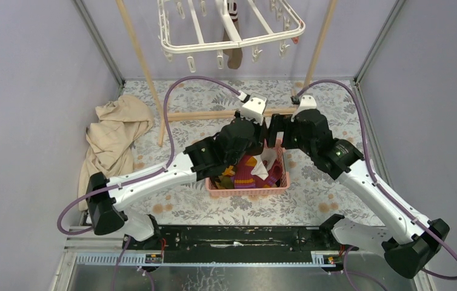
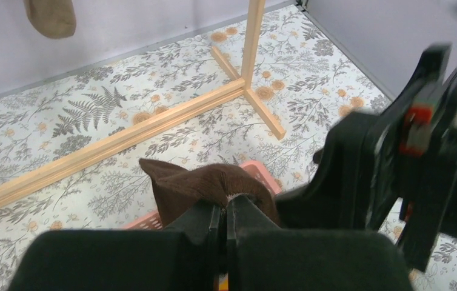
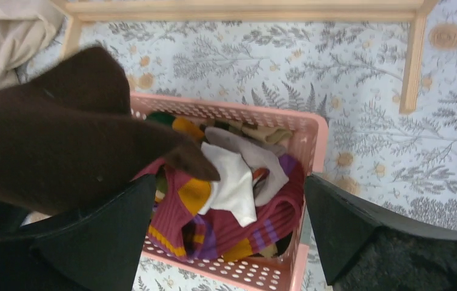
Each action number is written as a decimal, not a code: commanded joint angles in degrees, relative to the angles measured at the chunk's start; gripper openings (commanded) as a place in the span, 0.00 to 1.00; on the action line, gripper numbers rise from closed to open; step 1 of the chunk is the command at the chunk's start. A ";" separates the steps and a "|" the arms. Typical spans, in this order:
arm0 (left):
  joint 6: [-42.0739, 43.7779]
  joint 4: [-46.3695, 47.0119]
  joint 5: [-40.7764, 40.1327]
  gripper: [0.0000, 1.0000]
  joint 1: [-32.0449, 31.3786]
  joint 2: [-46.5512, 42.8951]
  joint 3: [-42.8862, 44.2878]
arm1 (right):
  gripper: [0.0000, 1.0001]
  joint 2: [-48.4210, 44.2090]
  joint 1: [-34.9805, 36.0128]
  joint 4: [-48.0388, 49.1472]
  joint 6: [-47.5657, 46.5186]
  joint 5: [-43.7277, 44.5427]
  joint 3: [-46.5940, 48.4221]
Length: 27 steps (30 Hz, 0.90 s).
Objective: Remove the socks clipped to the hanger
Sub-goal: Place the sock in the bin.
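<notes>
My left gripper [image 2: 226, 209] is shut on a dark brown sock [image 2: 202, 182], which bunches up over its fingertips above the pink basket [image 2: 261, 173]. In the right wrist view the same brown sock [image 3: 62, 145] drapes across the left side, above the basket rim [image 3: 314, 136]. My right gripper [image 3: 229, 224] stands wide open over the basket with nothing between its fingers [image 3: 105, 236]. Several socks lie in the basket, among them a maroon striped one [image 3: 244, 227] and a white one [image 3: 235, 182]. The white hanger [image 1: 232, 42] hangs at the back, one brown sock [image 1: 234, 56] still clipped to it.
The wooden pole frame [image 1: 214, 114] crosses the floor just behind both grippers [image 1: 268, 136]. A beige cloth [image 1: 114, 136] lies heaped at the left wall. Grey walls close in both sides. The right arm [image 2: 420, 157] sits close beside my left gripper.
</notes>
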 commanded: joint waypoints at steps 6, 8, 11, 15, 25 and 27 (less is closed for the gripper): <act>-0.18 -1.32 3.70 0.00 0.56 6.86 10.31 | 1.00 -5.95 0.40 2.20 3.11 -1.27 -7.08; -0.16 -2.17 4.48 0.00 0.56 8.53 12.64 | 1.00 -7.02 0.40 1.74 3.26 -0.32 -7.49; -0.56 -3.12 5.45 0.00 0.56 10.76 15.69 | 1.00 -8.05 0.46 0.33 3.49 1.12 -7.00; -1.69 -3.23 5.82 0.00 0.70 13.14 17.36 | 1.00 -9.12 0.40 -1.69 3.76 1.11 -5.67; -13.05 -1.32 7.35 0.00 1.27 13.41 9.31 | 1.00 -12.51 0.40 -5.88 2.91 -2.64 -5.51; -15.40 -1.31 7.06 0.00 1.19 12.73 6.56 | 1.00 -13.44 0.42 -6.37 3.25 -5.13 -6.07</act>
